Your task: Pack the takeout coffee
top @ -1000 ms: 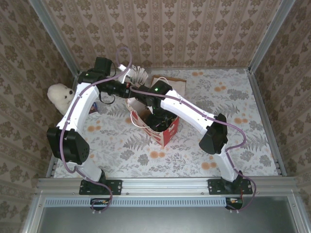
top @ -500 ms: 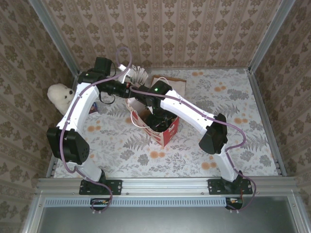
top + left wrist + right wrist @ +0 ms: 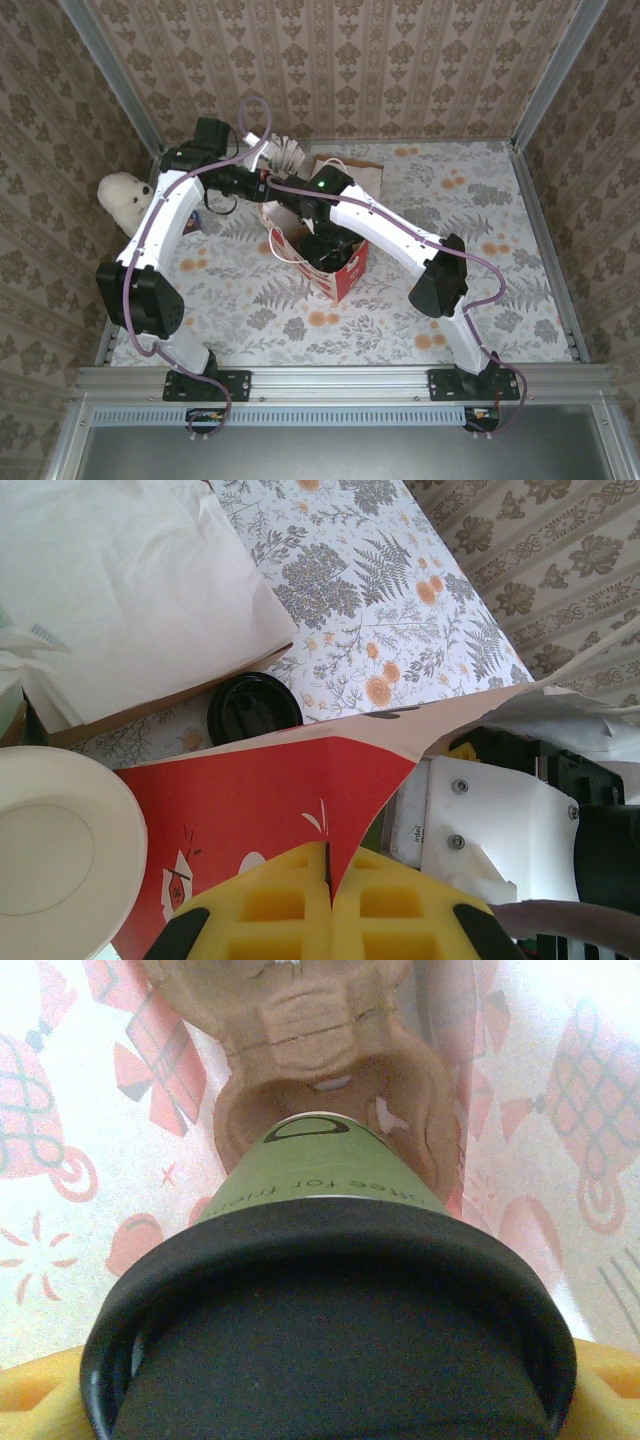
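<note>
Inside the red bag (image 3: 345, 278), the takeout coffee (image 3: 320, 1190) is over a brown cup tray (image 3: 300, 1050), held by the right gripper (image 3: 322, 1400) with fingers (image 3: 40, 1395) wide. The left gripper (image 3: 328, 885) pinches the bag's edge tight. A white teddy (image 3: 122, 195) sits left on the flowery table (image 3: 480, 230), patterned walls around

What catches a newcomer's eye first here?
On the middle of the table, both arms meet over a red paper bag, the left gripper pinching its rim. Inside, the right gripper holds the black-lidded green takeout coffee over a cardboard cup carrier. A white plush bear sits at the table's left edge.
</note>
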